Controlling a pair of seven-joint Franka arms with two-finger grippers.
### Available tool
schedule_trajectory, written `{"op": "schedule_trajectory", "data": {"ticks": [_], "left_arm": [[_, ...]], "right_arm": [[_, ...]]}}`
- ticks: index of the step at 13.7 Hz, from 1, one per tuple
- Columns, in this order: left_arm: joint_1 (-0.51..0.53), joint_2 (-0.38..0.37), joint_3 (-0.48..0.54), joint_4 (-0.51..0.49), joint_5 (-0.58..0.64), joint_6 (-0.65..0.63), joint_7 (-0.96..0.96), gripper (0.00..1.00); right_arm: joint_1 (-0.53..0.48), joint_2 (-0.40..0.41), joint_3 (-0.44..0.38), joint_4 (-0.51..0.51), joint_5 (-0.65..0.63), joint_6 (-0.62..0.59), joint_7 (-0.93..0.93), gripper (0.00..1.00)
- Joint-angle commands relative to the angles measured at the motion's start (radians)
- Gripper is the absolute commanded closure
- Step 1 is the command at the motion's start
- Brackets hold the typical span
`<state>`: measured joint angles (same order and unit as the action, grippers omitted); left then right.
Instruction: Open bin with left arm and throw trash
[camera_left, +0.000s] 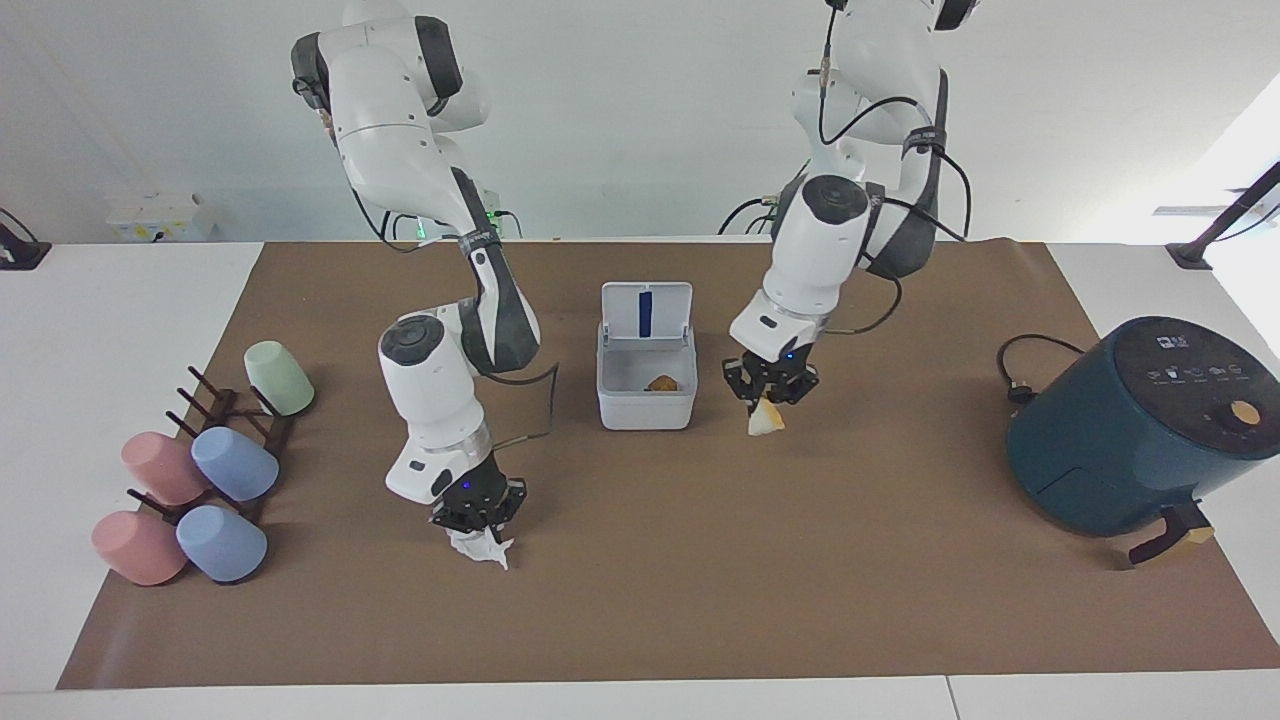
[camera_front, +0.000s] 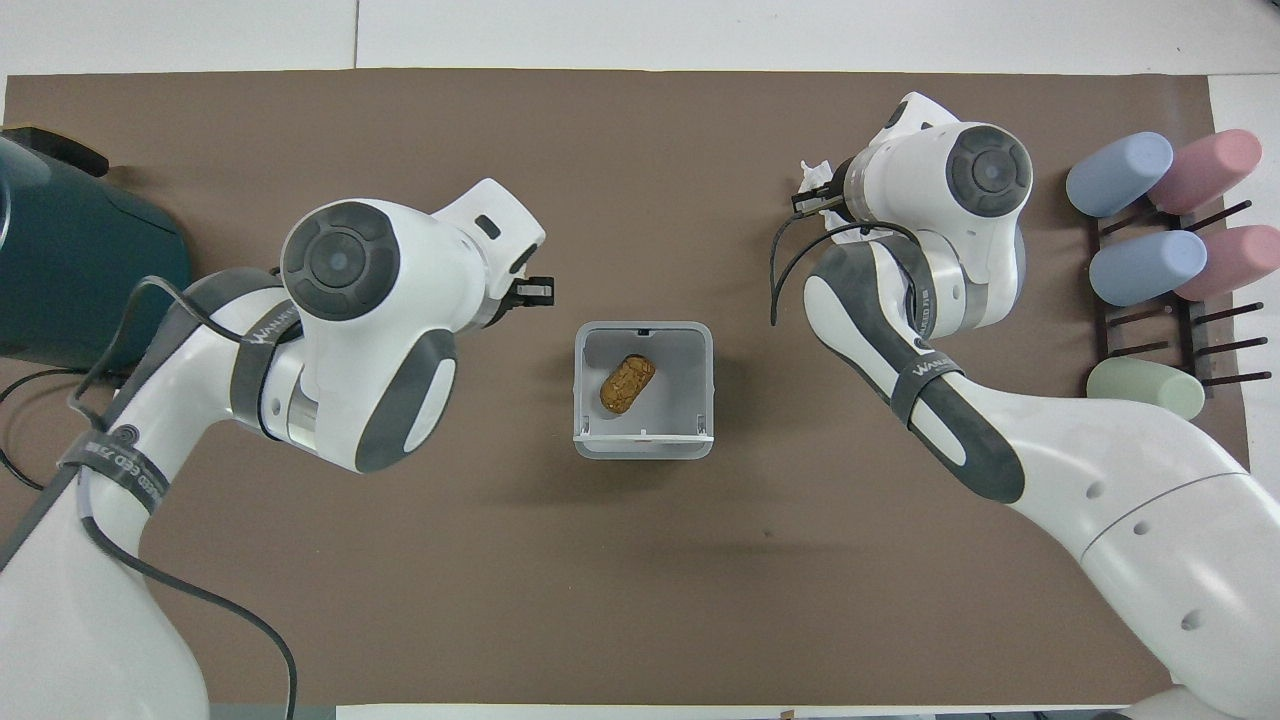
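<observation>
A: Start at the right arm's end of the bench (camera_left: 150, 280). What stands there?

B: A dark rack (camera_left: 225, 420) carrying five pastel cups (camera_left: 233, 463) on their sides, two pink, two blue, one green. Next along, the right pincer (camera_left: 478, 520) hangs low over the brown mat (camera_left: 700, 580), clenched on the crumpled white tissue (camera_left: 480, 548). In the overhead view only a corner of that tissue (camera_front: 815, 180) peeks out past the wrist.

A: Is the tissue touching the mat?

B: I cannot tell; it hangs very close to the surface under the pincer.

A: And in the middle?

B: The bin (camera_left: 646, 395) sits on the mat between the two arms, its lid (camera_left: 646, 312) swung up on the side nearer the robots, a blue stripe showing on the underside. The yellow-brown lump (camera_front: 627, 384) lies inside on the bin's floor.

A: Then the left arm?

B: The left pincer (camera_left: 768, 392) hovers just beside the bin, toward the left arm's end, grasping the cream-white wedge (camera_left: 765, 420), which dangles clear of the mat.

A: And at the last end?

B: The dark teal air fryer (camera_left: 1140, 425) stands at the mat's edge, its black cable (camera_left: 1015, 365) curling on the side nearer the robots.
</observation>
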<state>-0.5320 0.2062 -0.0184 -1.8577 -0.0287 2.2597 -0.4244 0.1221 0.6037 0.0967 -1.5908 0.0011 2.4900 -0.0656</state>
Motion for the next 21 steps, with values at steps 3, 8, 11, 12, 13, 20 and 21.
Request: {"op": "schedule_trajectory", "data": {"ticks": [3,8,11,12,13,20,21], "left_arm": [[-0.198,-0.034,0.015,-0.012,-0.008,-0.031,-0.186,1.0],[-0.224,-0.044,0.012,-0.005,-0.062,-0.097,-0.205,0.0],[-0.209,-0.085,0.023,-0.002,-0.062,-0.143,-0.2,0.0],[-0.192,-0.117,0.028,-0.003,-0.062,-0.182,-0.195,0.0],[-0.151,-0.146,0.028,-0.005,-0.062,-0.227,-0.179,0.0],[0.294,-0.246,0.029,0.038,-0.057,-0.457,0.269,0.0],[0.341,-0.246,0.028,0.058,-0.057,-0.479,0.329,0.0]], "right_arm": [[-0.088,-0.131,0.074,0.092,-0.003,-0.345,-0.02,1.0],[-0.119,-0.3,0.069,0.158,0.108,-0.675,-0.019,1.0],[-0.128,-0.312,0.069,0.212,0.109,-0.764,-0.017,1.0],[-0.118,-0.32,0.07,0.198,0.106,-0.761,-0.016,1.0],[-0.108,-0.328,0.072,0.198,0.106,-0.775,-0.004,1.0],[0.088,-0.384,0.097,-0.004,0.264,-0.394,0.812,1.0],[0.121,-0.378,0.097,-0.021,0.272,-0.337,0.869,1.0]]}}
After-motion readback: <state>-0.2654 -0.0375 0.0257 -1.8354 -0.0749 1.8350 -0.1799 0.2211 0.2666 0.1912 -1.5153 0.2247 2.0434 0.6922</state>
